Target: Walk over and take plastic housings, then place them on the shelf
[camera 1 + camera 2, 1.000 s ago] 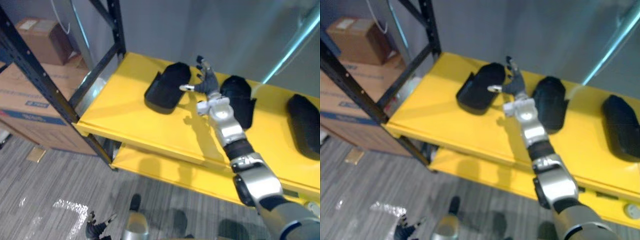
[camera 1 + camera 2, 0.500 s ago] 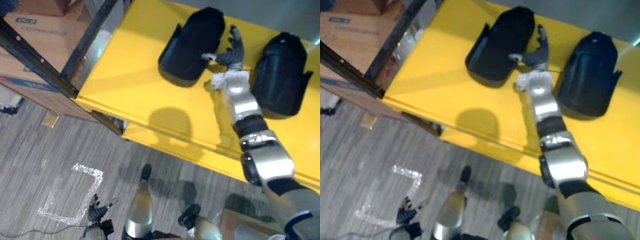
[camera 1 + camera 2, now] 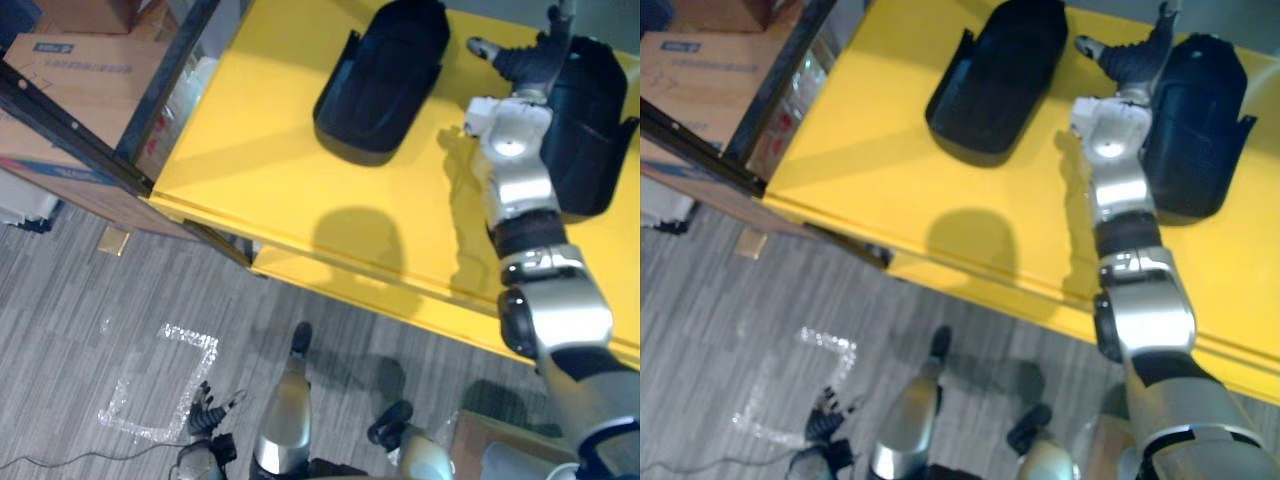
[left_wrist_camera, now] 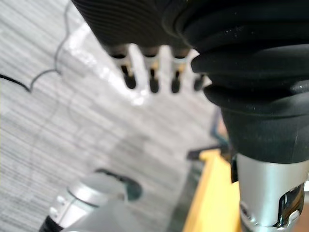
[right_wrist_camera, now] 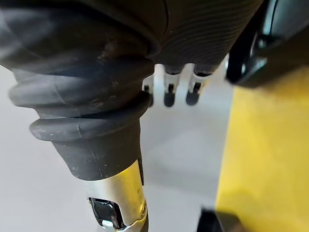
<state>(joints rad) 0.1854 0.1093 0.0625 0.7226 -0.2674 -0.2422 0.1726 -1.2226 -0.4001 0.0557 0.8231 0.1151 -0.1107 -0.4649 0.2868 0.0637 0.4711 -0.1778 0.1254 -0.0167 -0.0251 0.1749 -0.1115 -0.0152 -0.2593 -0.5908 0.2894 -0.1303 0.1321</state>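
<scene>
Two black plastic housings lie on the yellow top shelf (image 3: 270, 150): one at the left (image 3: 385, 75), one at the right (image 3: 590, 120). My right hand (image 3: 525, 65) reaches over the shelf between them, open, with its fingers spread against the left edge of the right housing and its thumb pointing toward the left one. It holds nothing. The right wrist view looks past straight fingers (image 5: 169, 92) to a black housing edge (image 5: 270, 43) and the yellow shelf surface (image 5: 260, 145). My left hand (image 3: 205, 415) hangs low over the grey floor, its fingers (image 4: 152, 77) relaxed and empty.
A black rack upright (image 3: 70, 120) slants along the shelf's left end, with cardboard boxes (image 3: 70, 75) behind it. A lower yellow shelf (image 3: 330, 290) juts out under the top one. A taped square (image 3: 160, 385) marks the floor.
My right hand has left the left housing's edge and swung right to the side of the right housing. The camera has tilted further down onto the shelf.
</scene>
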